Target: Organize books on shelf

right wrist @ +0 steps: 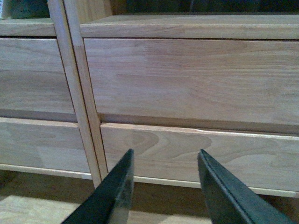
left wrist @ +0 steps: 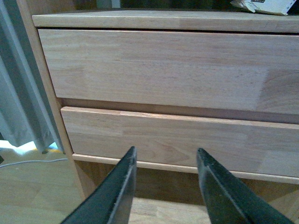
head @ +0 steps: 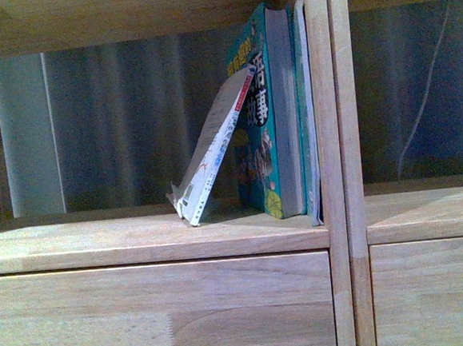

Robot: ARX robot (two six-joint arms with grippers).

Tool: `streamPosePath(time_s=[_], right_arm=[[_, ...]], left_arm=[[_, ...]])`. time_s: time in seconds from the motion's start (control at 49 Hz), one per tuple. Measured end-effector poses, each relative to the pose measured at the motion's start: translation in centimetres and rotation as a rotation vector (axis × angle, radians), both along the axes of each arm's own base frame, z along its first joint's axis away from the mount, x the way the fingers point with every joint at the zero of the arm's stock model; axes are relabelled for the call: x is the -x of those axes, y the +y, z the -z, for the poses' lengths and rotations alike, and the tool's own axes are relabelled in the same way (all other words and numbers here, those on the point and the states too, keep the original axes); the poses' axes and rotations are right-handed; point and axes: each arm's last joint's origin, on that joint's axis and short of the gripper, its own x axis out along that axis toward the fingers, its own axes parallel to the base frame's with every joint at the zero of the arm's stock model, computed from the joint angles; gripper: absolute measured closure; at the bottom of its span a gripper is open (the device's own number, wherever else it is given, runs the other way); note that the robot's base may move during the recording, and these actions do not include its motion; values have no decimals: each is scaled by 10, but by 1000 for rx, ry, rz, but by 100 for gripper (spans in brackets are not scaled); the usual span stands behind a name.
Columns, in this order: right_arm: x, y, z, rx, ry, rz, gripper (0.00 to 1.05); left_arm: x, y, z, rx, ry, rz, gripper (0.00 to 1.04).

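In the front view the thick teal book with yellow lettering stands upright in a cubby of the light wood shelf, near the vertical divider. The thin pale bluish book stands between it and the divider. The floppy white-and-red-edged paperback leans against the teal book, its foot out to the left. A corner of it shows in the left wrist view. My left gripper and right gripper are open and empty, low in front of the drawer fronts. Neither arm shows in the front view.
Plain drawer fronts sit below the cubbies, with a second row under them. A grey curtain hangs left of the unit and behind the backless cubbies. The cubby right of the divider shows no books. Wood floor lies below.
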Motion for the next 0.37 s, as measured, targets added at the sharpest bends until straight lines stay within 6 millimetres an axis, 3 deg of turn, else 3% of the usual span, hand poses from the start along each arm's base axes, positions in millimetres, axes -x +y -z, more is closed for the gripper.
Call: streamPosePath(time_s=[0.184,0.306,0.367], right_arm=[[0,0,0,0,0,0,32],[0,0,0,0,0,0,9],[0,0,0,0,0,0,6]], left_arm=[[0,0,0,0,0,0,32],[0,0,0,0,0,0,8],[0,0,0,0,0,0,7]])
